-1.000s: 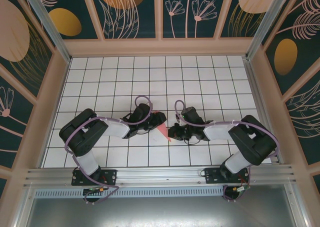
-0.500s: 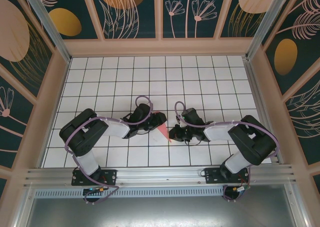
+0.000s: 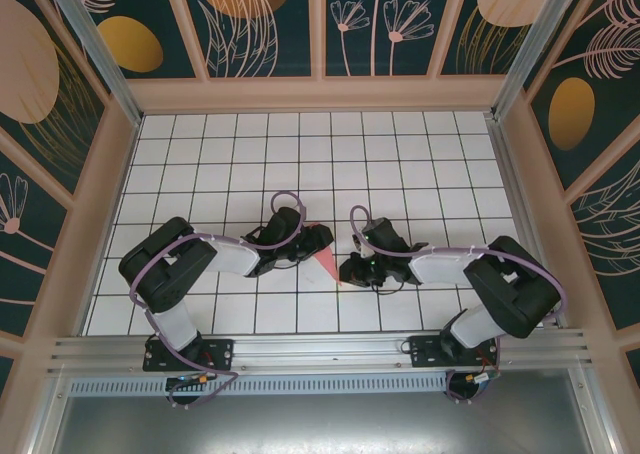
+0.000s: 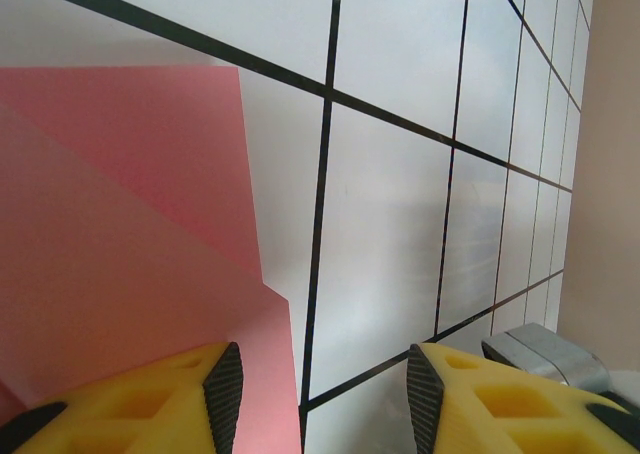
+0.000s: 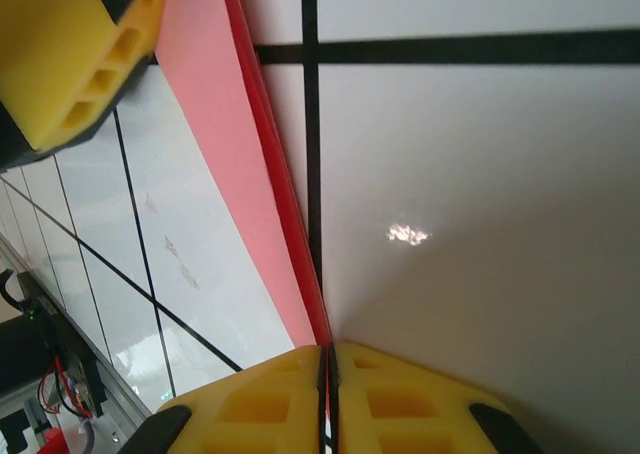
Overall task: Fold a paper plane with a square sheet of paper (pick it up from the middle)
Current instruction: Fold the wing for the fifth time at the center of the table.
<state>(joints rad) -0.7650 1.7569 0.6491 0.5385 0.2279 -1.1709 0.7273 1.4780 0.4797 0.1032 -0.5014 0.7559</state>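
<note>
- paper (image 3: 325, 265), folded, is laid on the tiles (image 3: 250, 154).
- its edge is pressed by the right gripper (image 5: 328, 374).
- left gripper (image 4: 315, 384) is held half open above it.
- pressing should be done slowly, evenly.

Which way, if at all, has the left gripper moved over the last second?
No. The left gripper stays at the same spot on the gridded table, at the edge of the paper, as before.
</note>
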